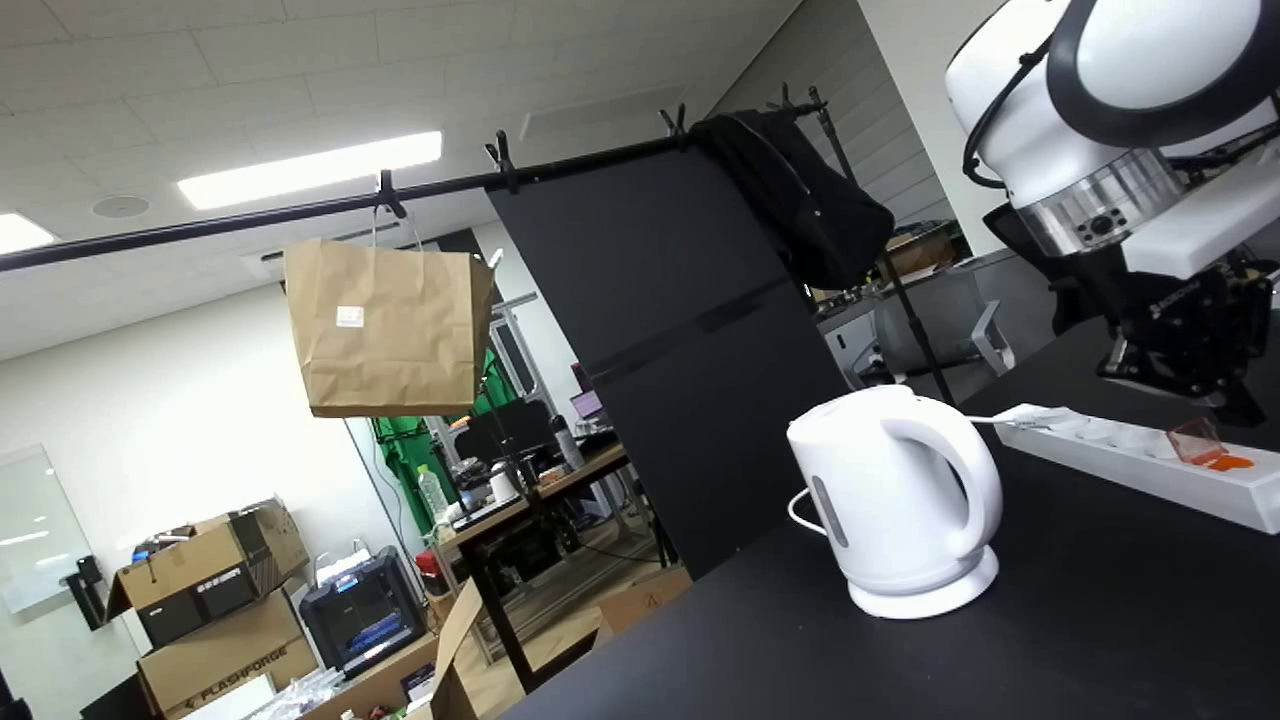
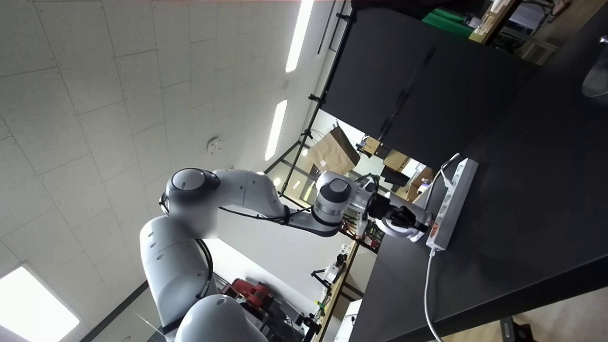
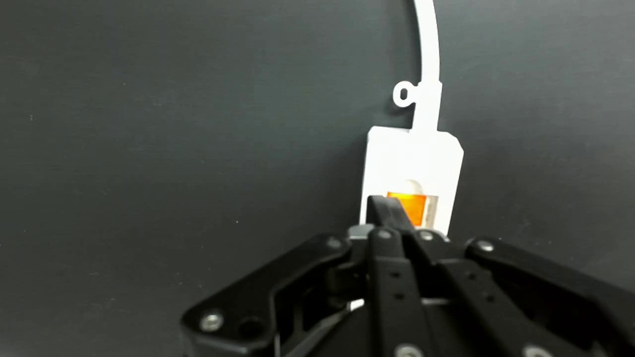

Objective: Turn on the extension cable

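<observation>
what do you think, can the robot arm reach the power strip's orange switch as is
Probably yes: the claw hangs above the orange switch, whose see-through cover looks tipped up off it, so the way down seems free.

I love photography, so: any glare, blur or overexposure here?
In both exterior views, rectangular white ceiling lights glare; in an exterior view, a square blur covers part of the jointed white robot arm; in the wrist view, the flat white plastic power strip looks overexposed.
</observation>
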